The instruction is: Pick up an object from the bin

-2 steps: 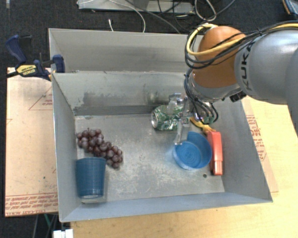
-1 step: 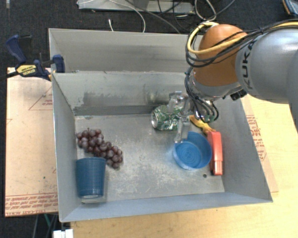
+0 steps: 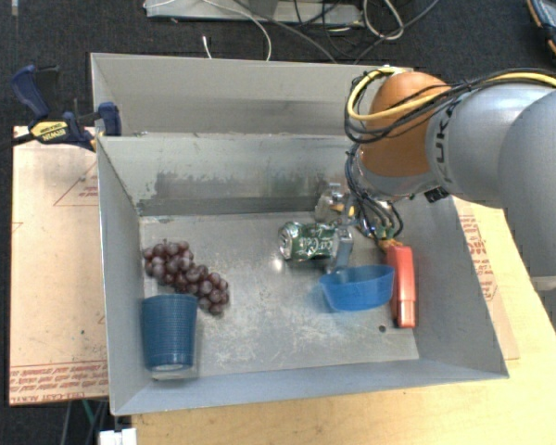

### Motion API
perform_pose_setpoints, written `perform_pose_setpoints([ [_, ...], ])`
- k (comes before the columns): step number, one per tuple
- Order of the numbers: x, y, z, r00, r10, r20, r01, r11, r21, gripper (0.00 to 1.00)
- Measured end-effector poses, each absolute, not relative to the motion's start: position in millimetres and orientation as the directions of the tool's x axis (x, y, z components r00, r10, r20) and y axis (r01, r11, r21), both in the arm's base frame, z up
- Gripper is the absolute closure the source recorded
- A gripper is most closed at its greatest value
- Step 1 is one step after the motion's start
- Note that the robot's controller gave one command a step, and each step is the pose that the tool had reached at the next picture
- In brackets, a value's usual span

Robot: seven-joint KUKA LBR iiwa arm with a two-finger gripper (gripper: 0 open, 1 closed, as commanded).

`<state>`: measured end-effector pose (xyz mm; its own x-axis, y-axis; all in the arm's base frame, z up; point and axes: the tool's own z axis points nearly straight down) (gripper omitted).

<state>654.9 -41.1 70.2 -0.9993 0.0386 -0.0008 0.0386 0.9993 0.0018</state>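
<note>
Down near the middle of the grey bin (image 3: 119, 276), a touch toward 2 o'clock from its centre, the gripper (image 3: 339, 235) sits low against the 3 o'clock end of a crushed can (image 3: 306, 242). The can is silver and green and lies on its side on the bin floor. Whether the gripper is released or clenched cannot be told, as the wrist and its cables hide the tips. The grey arm (image 3: 500, 137), with its orange cover (image 3: 403, 123), comes in from 3 o'clock.

A blue bowl (image 3: 357, 288) lies just beside the can at its 5 o'clock, right below the gripper. An orange marker-like tube (image 3: 403, 286) lies lengthways at the bowl's 3 o'clock, touching or nearly touching its rim. Well apart, toward 8 o'clock of the bin, a bunch of dark purple grapes (image 3: 185, 274) rests on the floor. A ribbed blue cup (image 3: 170, 332) lies at the bunch's 6 o'clock, touching it.
</note>
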Motion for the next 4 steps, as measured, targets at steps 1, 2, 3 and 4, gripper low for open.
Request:
perform_pose_setpoints([
  [1, 647.0, -34.6, 70.5, -1.0, 0.011, -0.015, 0.011, 1.0, 0.003, 0.0],
  [2, 654.4, -39.2, 70.6, -0.999, 0.033, -0.007, 0.033, 0.999, 0.003, 0.0],
  [3, 648.8, -34.8, 70.9, -1.0, 0.014, -0.016, 0.014, 1.0, 0.003, 0.0],
  [4, 655.2, -37.3, 72.2, -0.999, 0.031, -0.014, 0.031, 1.0, 0.005, 1.0],
])
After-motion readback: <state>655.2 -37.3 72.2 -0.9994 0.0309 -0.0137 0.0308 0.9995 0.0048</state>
